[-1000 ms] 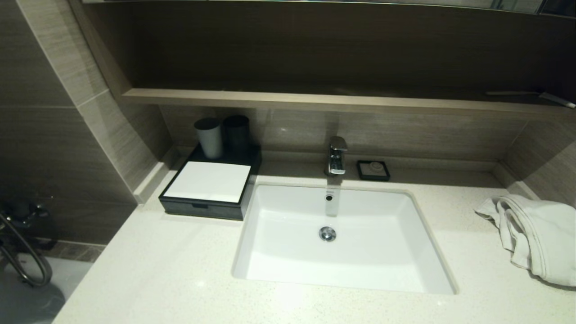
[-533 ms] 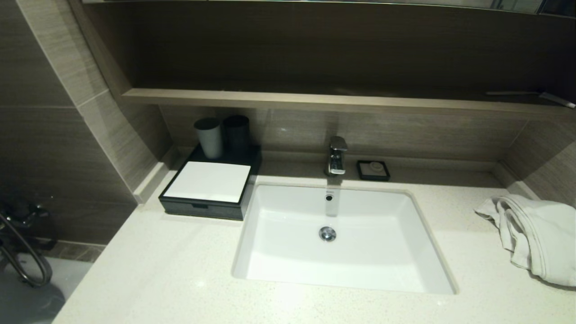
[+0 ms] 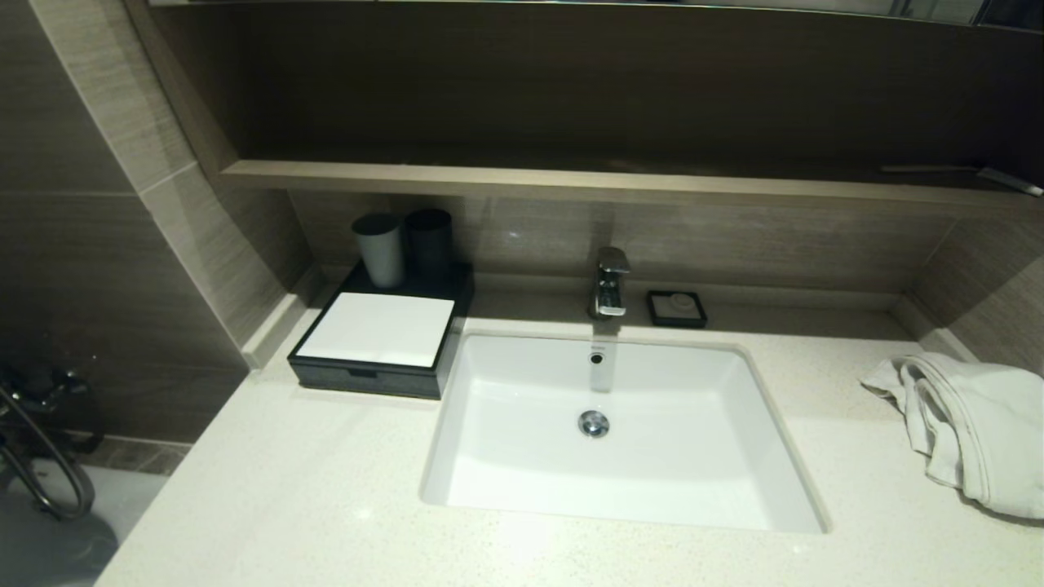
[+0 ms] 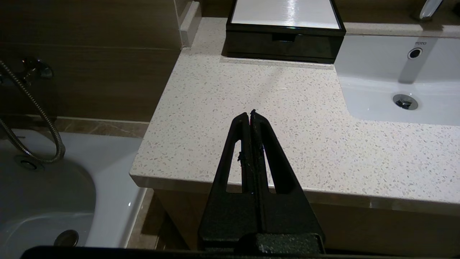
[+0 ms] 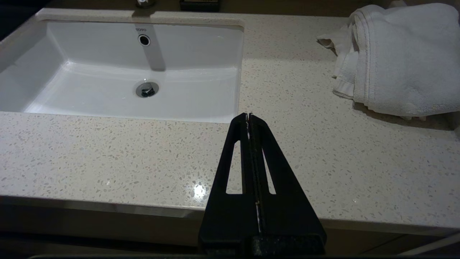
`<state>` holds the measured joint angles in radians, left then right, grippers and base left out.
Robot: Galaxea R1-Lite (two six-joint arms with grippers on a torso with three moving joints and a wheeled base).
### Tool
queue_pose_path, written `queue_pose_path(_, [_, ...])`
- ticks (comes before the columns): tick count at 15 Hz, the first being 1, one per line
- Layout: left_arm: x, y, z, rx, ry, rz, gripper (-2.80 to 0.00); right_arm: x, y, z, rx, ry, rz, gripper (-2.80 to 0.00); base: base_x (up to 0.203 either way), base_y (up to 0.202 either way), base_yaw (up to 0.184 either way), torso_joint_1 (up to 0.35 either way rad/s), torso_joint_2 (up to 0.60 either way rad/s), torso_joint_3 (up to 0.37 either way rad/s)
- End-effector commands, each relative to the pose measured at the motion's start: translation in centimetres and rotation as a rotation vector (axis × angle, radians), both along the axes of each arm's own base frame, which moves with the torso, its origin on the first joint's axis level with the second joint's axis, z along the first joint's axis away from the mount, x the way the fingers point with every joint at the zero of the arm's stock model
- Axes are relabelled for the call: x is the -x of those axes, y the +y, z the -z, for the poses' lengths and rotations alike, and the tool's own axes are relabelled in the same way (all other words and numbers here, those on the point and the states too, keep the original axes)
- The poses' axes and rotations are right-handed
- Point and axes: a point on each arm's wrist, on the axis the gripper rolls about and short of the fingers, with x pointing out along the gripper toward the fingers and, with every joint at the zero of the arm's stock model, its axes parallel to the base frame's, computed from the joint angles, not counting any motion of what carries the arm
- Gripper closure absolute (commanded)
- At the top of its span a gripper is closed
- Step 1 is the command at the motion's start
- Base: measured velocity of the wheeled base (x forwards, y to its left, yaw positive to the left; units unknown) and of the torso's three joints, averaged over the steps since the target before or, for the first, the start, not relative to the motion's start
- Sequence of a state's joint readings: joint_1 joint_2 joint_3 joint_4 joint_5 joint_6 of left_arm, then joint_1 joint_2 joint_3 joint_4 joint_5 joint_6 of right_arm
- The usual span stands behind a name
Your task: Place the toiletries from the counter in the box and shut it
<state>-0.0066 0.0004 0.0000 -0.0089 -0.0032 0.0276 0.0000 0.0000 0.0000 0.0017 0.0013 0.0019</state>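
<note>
**Seemingly nothing left loose beside the basin**

Oddly, no sachets or packets showed anywhere on the worktop (image 3: 326, 489); whether they lay inside the box already could not be told. The box (image 3: 377, 342) sat to the left of the basin (image 3: 620, 432), its side close against the basin's rim, the front drawer pushed flush and the white top panel flat, so it read as closed. That spot kept it clear of water yet within easy reach of the left arm. A pale grey cup (image 3: 379, 249) and a dark cup (image 3: 430, 244) stood at the back of the box, behind the white panel. Behind the basin rose the tap (image 3: 610, 281), with a small black soap dish (image 3: 677, 308) just to its right. A white towel (image 3: 971, 424) lay bunched well to the right of the basin.

Both arms hung back at the near edge of the worktop, out of the head view. The left pincer (image 4: 250, 115) hovered in front of the box, its fingers pressed together on nothing. The right pincer (image 5: 248, 118) hovered off the basin's near right corner, likewise pressed together and empty. Judged from this, the task looked either finished or not yet supplied with anything to pack.
</note>
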Motion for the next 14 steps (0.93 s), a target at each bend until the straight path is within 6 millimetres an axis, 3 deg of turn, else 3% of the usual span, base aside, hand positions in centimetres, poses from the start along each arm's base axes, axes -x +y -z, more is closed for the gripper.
queue_pose_path(1, [0.00,0.00,0.00,0.000,-0.001,0.001,0.00,0.00,0.00,0.00,0.000,0.000,0.000,0.00,0.000,0.000,0.000,0.000,0.00,0.000])
queue_pose_path(14, [0.00,0.00,0.00,0.000,-0.001,0.001,0.00,0.00,0.00,0.00,0.000,0.000,0.000,0.00,0.000,0.000,0.000,0.000,0.00,0.000])
